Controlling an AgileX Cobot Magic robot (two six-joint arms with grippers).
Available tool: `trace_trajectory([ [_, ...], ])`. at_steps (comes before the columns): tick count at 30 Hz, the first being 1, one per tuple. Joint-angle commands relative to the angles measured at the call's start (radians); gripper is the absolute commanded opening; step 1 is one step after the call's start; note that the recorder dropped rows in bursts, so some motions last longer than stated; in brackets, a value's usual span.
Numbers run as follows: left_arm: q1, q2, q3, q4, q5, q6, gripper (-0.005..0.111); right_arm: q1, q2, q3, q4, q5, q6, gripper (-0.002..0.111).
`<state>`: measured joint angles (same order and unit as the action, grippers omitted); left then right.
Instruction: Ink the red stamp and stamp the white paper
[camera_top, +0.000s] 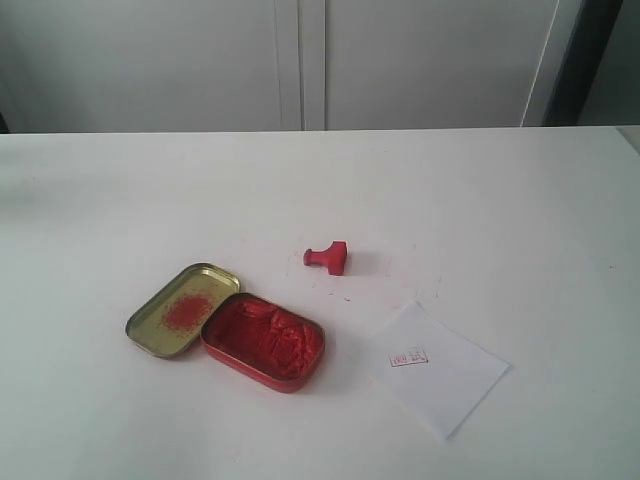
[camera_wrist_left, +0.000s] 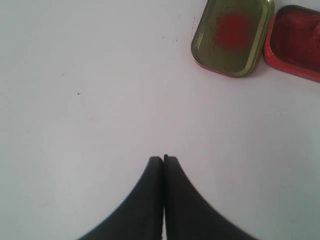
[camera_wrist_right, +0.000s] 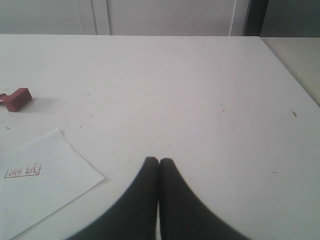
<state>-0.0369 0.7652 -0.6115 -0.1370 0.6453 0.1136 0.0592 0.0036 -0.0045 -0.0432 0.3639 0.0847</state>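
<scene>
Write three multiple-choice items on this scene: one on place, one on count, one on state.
1. The red stamp lies, relative to the white paper and ink tin: A on the paper; B in the tin; C on the table, apart from both.
2. Red imprints on the paper: A none; B one; C three.
3. The tin is: A shut; B open, lid beside it; C overturned.
Key: 1 C, bare table surrounds it; 2 B, a single red rectangle shows; 3 B, red paste lies exposed.

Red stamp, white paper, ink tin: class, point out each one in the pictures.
red stamp (camera_top: 335, 258), exterior view, block base.
white paper (camera_top: 445, 385), exterior view, blank middle.
ink tin (camera_top: 244, 366), exterior view, near wall.
</scene>
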Motion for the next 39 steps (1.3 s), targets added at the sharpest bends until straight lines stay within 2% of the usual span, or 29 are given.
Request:
trace_trajectory([
  [1, 0.002, -0.060, 0.014, -0.012, 0.011, -0.001, 0.000, 0.001, -0.004, 0.004, -0.006, -0.014, 0.000, 0.000],
  [5, 0.005, -0.154, 0.059, -0.009, 0.000, -0.001, 0.000, 0.001, -0.004, 0.004, -0.006, -0.014, 0.000, 0.000],
  [11, 0.005, -0.328, 0.206, 0.009, -0.021, -0.003, 0.000, 0.001, -0.004, 0.004, -0.006, -0.014, 0.000, 0.000],
  [13, 0.005, -0.389, 0.256, 0.015, -0.083, -0.003, 0.000, 0.001, -0.004, 0.004, -0.006, -0.014, 0.000, 0.000],
  [19, 0.005, -0.539, 0.347, 0.015, -0.122, -0.005, 0.000, 0.001, -0.004, 0.004, -0.006, -0.014, 0.000, 0.000],
  [31, 0.006, -0.748, 0.414, 0.034, -0.163, -0.005, 0.000, 0.001, -0.004, 0.004, -0.006, -0.014, 0.000, 0.000],
  [33, 0.019, -0.765, 0.418, 0.036, -0.160, -0.005, 0.000, 0.001, -0.004, 0.004, -0.006, -0.014, 0.000, 0.000],
  [39, 0.111, -0.765, 0.423, 0.039, -0.172, -0.005, 0.000, 0.001, -0.004, 0.004, -0.006, -0.014, 0.000, 0.000],
])
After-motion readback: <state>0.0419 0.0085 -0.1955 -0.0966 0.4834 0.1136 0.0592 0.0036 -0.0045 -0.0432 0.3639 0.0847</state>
